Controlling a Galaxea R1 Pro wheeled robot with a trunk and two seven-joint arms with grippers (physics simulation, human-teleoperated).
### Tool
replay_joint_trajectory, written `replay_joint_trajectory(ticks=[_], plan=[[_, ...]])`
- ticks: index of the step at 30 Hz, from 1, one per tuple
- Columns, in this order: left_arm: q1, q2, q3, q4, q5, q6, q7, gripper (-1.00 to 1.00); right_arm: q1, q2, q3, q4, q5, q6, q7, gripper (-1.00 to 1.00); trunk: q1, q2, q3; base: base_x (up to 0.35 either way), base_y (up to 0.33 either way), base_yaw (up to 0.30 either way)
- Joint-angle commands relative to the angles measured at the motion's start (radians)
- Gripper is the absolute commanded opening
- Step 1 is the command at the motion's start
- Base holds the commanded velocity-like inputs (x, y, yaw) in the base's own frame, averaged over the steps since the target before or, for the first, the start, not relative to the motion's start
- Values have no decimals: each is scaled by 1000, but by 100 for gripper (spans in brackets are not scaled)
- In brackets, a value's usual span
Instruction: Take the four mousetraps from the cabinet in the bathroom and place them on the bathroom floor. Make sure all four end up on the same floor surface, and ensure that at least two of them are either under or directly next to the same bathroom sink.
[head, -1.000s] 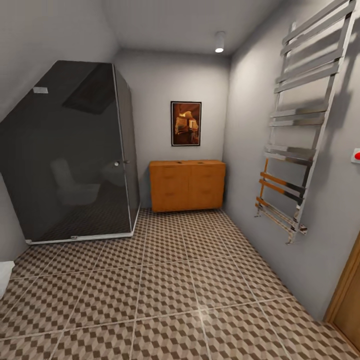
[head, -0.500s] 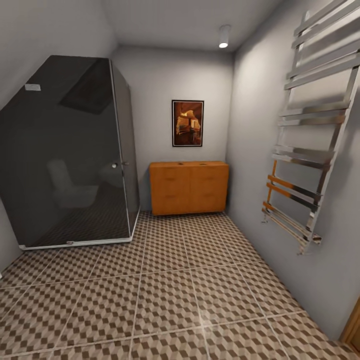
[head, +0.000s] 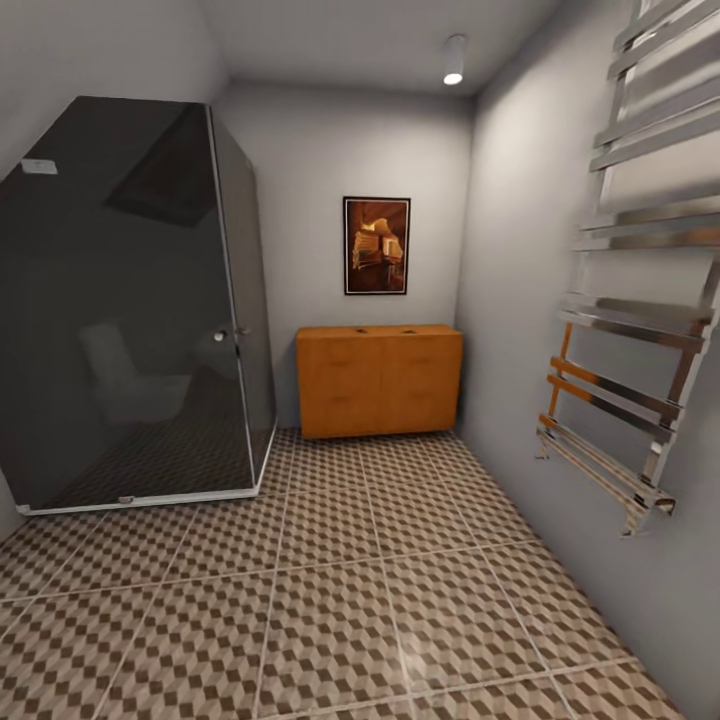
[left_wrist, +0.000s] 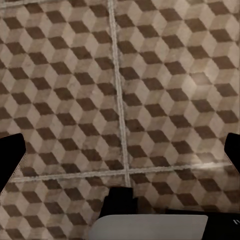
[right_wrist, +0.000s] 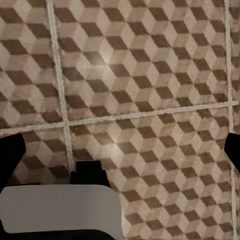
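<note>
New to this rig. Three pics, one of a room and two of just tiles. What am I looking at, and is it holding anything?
It is a simulated wheeled robot with two arms, each ending in a pincer. The room picture comes from the camera on its head, looking down a bathroom: an orange-brown cabinet against the far wall, a dark glass shower cubicle to the left, a chrome towel rail on the right wall, and a framed picture above the cabinet. The two tile pictures come from cameras at each wrist, looking down at the patterned bathroom floor. In them the dark tips of the left pincer and right pincer stand wide apart at the edges, with nothing between them.
</note>
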Motion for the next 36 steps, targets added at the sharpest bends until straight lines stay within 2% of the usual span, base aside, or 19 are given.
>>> replay_joint_trajectory(ticks=[1, 36], plan=[[-1, 0, -9, 1, 10, -3, 2, 100, -1, 0, -9, 3, 9, -5, -4, 100, 1, -1, -1, 319, 0, 0], [-1, 0, -7, 1, 10, -2, 3, 100, -1, 0, -9, 3, 10, -5, -5, 100, 1, -1, -1, 319, 0, 0]])
